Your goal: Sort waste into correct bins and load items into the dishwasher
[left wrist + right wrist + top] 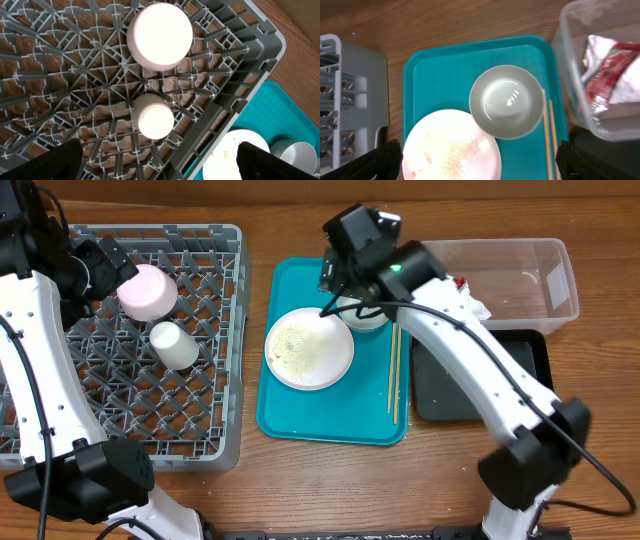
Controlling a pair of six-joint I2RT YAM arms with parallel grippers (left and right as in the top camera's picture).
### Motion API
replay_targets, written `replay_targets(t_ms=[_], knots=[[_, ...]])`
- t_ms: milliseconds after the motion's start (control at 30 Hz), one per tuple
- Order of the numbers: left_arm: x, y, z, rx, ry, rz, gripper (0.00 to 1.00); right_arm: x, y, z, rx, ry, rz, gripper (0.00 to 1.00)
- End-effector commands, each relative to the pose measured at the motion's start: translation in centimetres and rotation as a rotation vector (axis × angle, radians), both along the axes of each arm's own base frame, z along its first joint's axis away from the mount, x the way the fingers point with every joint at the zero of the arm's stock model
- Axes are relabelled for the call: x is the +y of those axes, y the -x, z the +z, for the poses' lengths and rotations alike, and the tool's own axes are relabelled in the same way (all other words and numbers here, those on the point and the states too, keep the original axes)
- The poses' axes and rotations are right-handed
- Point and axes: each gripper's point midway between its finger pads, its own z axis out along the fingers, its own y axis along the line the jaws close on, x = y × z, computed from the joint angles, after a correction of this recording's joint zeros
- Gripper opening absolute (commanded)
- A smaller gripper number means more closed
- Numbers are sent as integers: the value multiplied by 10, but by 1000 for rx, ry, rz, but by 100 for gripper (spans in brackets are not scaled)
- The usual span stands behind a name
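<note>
The right pincer (485, 162) hangs spread wide and empty over the far end of the teal serving tray (300, 420), right above a grey-white bowl (507, 102) that stands upright there. The likeliest slip comes from crowding. The bowl sits hard against the rim of the large white plate (309, 347) at the tray's middle, and that plate carries loose rice grains (300, 343). The wooden chopsticks (394, 375) lie just beside the bowl along the tray's tub-side edge. A finger coming down outside the bowl's rim could push the chopsticks off the tray or jog the plate and scatter grains across it. A pinch on a thin glazed rim may also slide as the bowl lifts. If the plate went to the rack before being emptied, the grains would drop through the lattice onto the tabletop (450, 480).

On the tray's other side the left pincer (162, 162) is also wide open and holds nothing. It hovers over the grey dish rack (200, 410), where a pinkish bowl (148, 290) and a small cup (173, 345) rest upside down. The red wrapper (612, 75) and white tissue (597, 47) lie in the clear tub (530, 275) beyond the tray, with the black tray (535, 355) next to it. No writing can be read; the wrapper's print is too crumpled to make out.
</note>
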Motion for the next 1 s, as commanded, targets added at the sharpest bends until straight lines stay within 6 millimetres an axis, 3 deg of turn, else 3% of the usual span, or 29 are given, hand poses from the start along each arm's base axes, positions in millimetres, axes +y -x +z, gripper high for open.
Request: replay_targets(t_ms=[0, 200, 267, 400, 600, 833, 967], knots=[[1, 2, 8, -20, -8, 18, 100, -11, 4, 23, -34, -6, -18, 100], [1, 2, 8, -20, -8, 18, 100, -43, 20, 74, -118, -46, -63, 100], [1, 2, 8, -20, -8, 18, 100, -82, 27, 101, -172, -39, -146, 100], [1, 2, 8, -20, -8, 18, 100, -147, 39, 120, -194, 0, -289, 100], [1, 2, 8, -20, -8, 18, 100, -229, 59, 112, -111, 69, -484, 100], [1, 2, 8, -19, -8, 18, 100, -331, 112, 94, 62, 216, -769, 100], [1, 2, 8, -20, -8, 18, 100, -365, 132, 96, 88, 270, -879, 100]])
